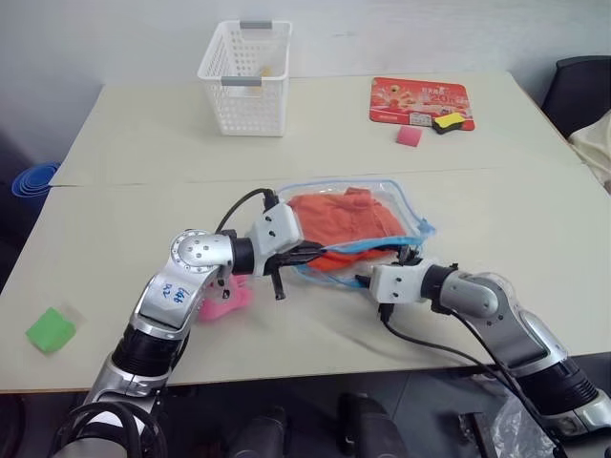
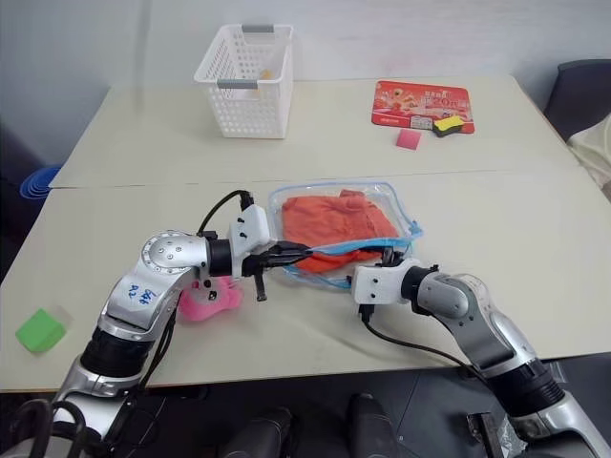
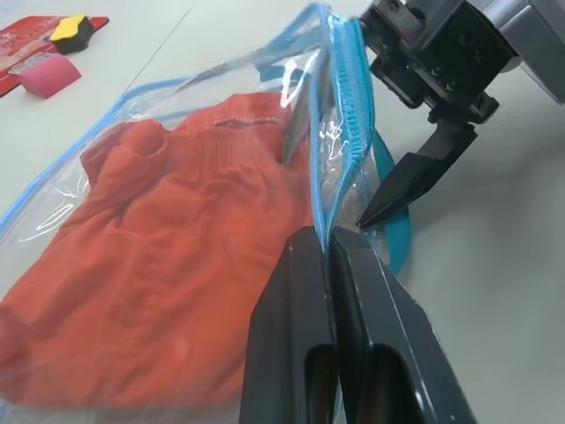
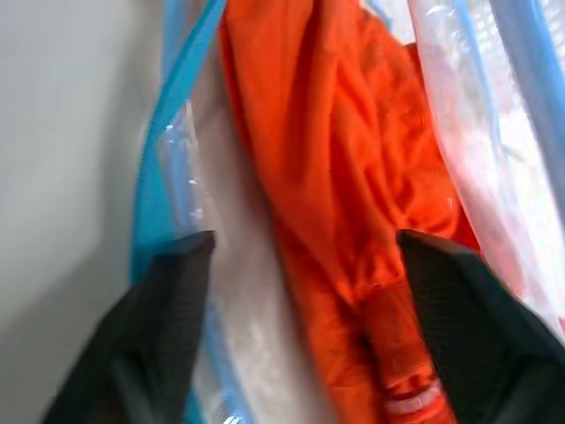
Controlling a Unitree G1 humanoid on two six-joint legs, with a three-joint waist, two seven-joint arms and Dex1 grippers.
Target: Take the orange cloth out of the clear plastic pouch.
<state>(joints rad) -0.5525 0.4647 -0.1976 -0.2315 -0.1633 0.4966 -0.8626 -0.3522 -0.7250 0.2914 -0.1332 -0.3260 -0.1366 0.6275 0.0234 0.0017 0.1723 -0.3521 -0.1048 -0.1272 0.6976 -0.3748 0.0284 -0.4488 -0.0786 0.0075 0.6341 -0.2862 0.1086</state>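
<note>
Pale beige desk (image 1: pixel 115 191) carries the clear flat plastic pouch with blue zipper edging (image 1: pixel 406 205), the wrinkled soft orange cloth (image 1: pixel 344 218) inside. Left wrist view: left gripper (image 3: pixel 331 252) jaws pinch the pouch's lip shut. Right wrist view: right gripper (image 4: pixel 305 252) jaws gape wide, empty, at the mouth, cloth straight ahead between them.

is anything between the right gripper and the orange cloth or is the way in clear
Nothing visible blocks it. The left gripper is shut on the clear plastic pouch edge, holding the mouth up. The right gripper, jaws open, faces straight into that opening, with the orange cloth lying between its fingers.
</note>
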